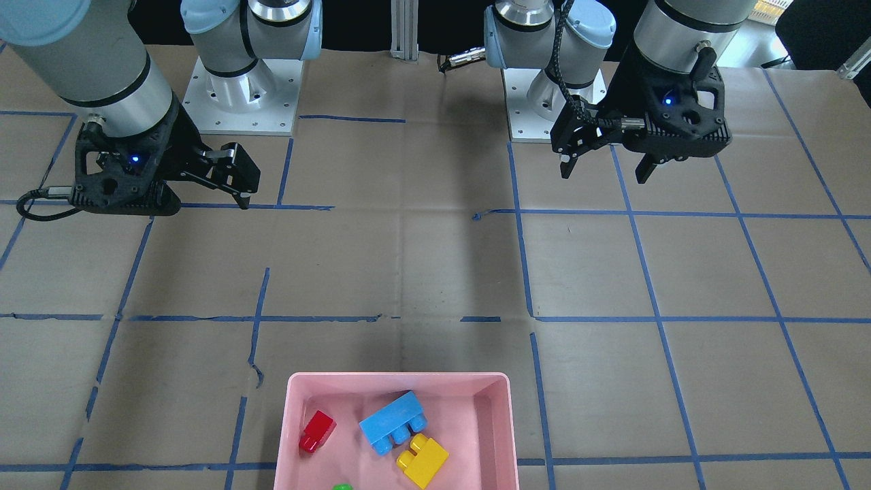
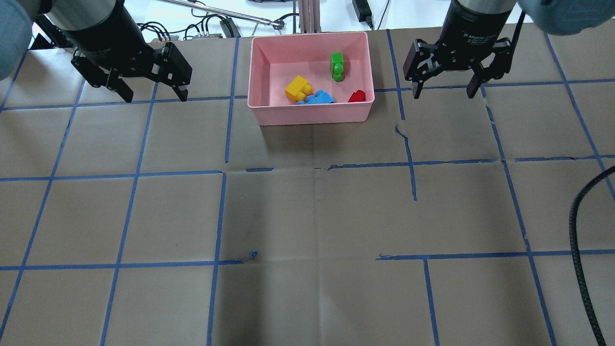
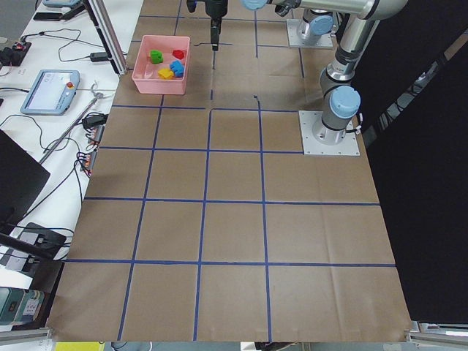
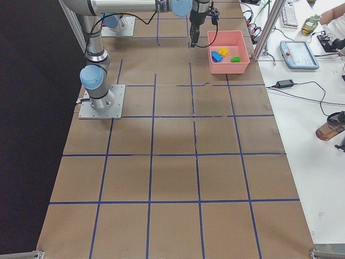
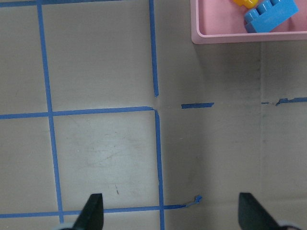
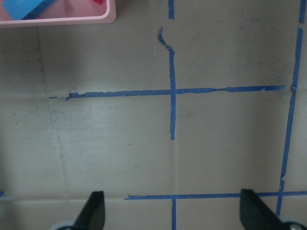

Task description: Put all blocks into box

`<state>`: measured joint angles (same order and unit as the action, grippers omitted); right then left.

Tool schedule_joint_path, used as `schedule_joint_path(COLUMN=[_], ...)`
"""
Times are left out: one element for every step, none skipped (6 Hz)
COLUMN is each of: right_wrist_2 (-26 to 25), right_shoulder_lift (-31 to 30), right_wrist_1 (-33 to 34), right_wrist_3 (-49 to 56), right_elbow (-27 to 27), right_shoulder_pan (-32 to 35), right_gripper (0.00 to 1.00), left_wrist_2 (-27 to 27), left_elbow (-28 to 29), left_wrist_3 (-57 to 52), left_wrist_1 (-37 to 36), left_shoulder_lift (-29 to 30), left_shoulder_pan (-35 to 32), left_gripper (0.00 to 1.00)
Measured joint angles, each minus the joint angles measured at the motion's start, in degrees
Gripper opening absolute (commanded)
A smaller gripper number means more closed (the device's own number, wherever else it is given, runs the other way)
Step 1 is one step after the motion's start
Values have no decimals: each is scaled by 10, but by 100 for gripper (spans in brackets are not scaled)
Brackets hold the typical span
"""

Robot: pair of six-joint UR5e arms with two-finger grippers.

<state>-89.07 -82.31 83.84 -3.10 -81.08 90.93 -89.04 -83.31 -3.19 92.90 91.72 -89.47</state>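
Note:
The pink box (image 2: pixel 311 111) stands at the table's far middle, but at the near middle in the front view (image 1: pixel 398 375). All four blocks lie inside it: green (image 2: pixel 337 65), yellow (image 2: pixel 298 89), blue (image 2: pixel 317 98) and red (image 2: pixel 356 96). The front view shows the red (image 1: pixel 317 431), blue (image 1: pixel 393 422), yellow (image 1: pixel 422 460) and the edge of the green (image 1: pixel 342 486). My left gripper (image 2: pixel 154 93) is open and empty, above the table left of the box. My right gripper (image 2: pixel 444 92) is open and empty, right of the box. The left wrist view shows the box corner (image 5: pixel 240 37).
Brown paper with a blue tape grid covers the table. A black cable (image 2: pixel 579 250) hangs at the near right. Cables and a metal post (image 2: pixel 307 17) stand just behind the box. The arm bases (image 1: pixel 245 95) are on the robot's side.

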Motion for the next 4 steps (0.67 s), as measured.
schedule_joint_path(right_wrist_2=[-4, -5, -5, -5], right_shoulder_lift=[-5, -9, -10, -10], right_wrist_1=[0, -1, -1, -1], right_wrist_3=[-7, -17, -25, -28], right_elbow=[-2, -3, -3, -3], right_shoulder_pan=[2, 3, 3, 4], right_gripper=[99, 99, 99, 99], left_wrist_2=[0, 0, -1, -1], left_elbow=[1, 1, 1, 0], left_wrist_3=[0, 0, 0, 0], left_wrist_1=[0, -1, -1, -1], left_shoulder_lift=[0, 0, 0, 0], left_shoulder_pan=[0, -1, -1, -1], left_gripper=[100, 100, 100, 100])
